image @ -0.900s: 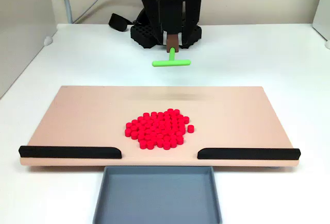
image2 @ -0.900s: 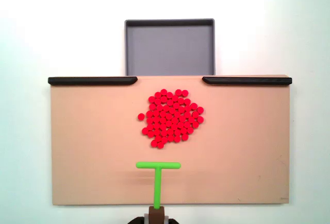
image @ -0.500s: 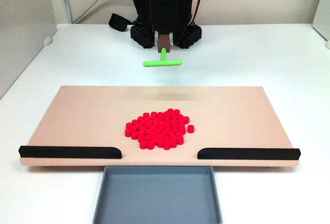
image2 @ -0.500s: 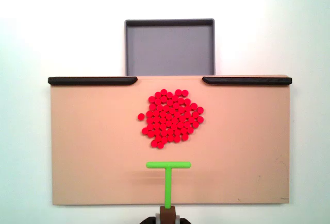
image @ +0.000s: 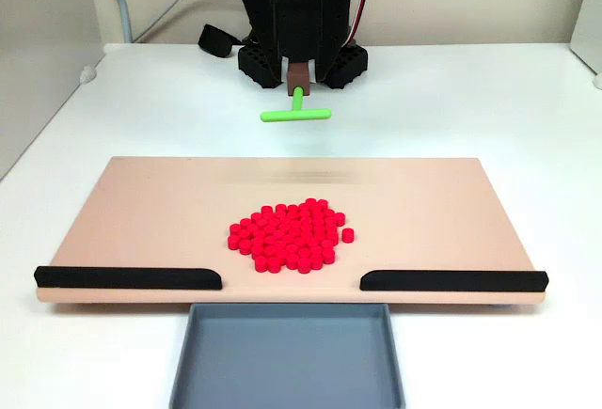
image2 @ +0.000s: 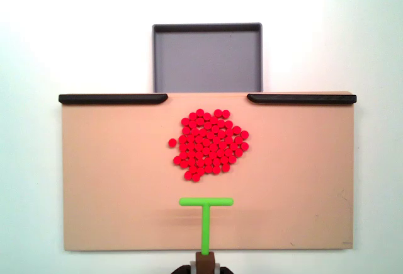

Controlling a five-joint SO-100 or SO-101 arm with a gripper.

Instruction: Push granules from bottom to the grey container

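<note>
Granules [image2: 209,146] sit clustered mid-board [image2: 113,179], untouched; grey container [image2: 206,60] waits beyond the gap between the black strips [image2: 113,99]. My claw [image2: 204,262] grips the green pusher [image2: 206,202], which has shifted rightward since a second ago, now centred behind the pile. Push not begun.

tan board [image2: 113,179] with black strips [image2: 113,99], white table [image: 451,99]

Camera one: we look from the front, low and slanted, facing the arm base [image: 299,14] across the tan board [image: 141,212], grey container [image: 287,357] nearest us. Camera two: we look straight down, the container [image2: 206,60] at top. Shared by both: board [image2: 101,179], granules [image: 287,235] [image2: 210,145], green pusher [image: 295,114] [image2: 206,214], white table [image: 489,99].
</note>
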